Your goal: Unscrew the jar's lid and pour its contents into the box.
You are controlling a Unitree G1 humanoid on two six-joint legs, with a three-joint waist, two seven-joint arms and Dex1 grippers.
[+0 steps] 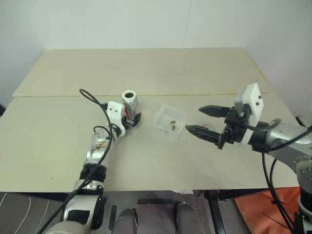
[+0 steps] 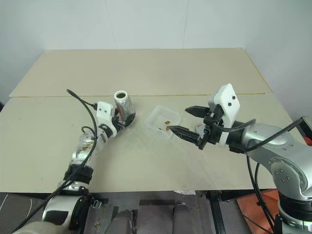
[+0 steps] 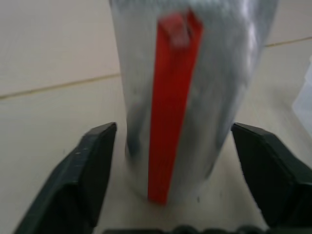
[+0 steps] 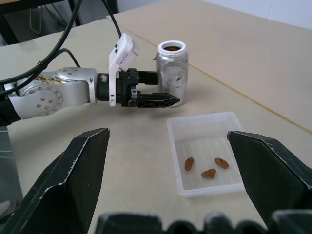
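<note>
The jar (image 1: pixel 130 103), a silvery cylinder with a red stripe (image 3: pixel 170 97), stands upright on the table with its mouth uncovered. The lid lies on the table, partly hidden behind my right gripper's fingers. My left gripper (image 1: pixel 132 117) is open around the jar's lower part, with a gap between the jar and each finger (image 3: pixel 92 165). The box (image 4: pixel 202 119), a clear shallow tray, lies just right of the jar. The contents (image 4: pixel 208 173), three small brown pieces, lie in the box. My right gripper (image 1: pixel 194 119) is open and empty just right of the box, pointing at it.
The beige table (image 1: pixel 146 68) has a thin seam (image 1: pixel 204 94) running across behind the jar and box. Black cables (image 1: pixel 95 105) loop over my left arm. An orange object (image 1: pixel 258 209) lies below the table's front right corner.
</note>
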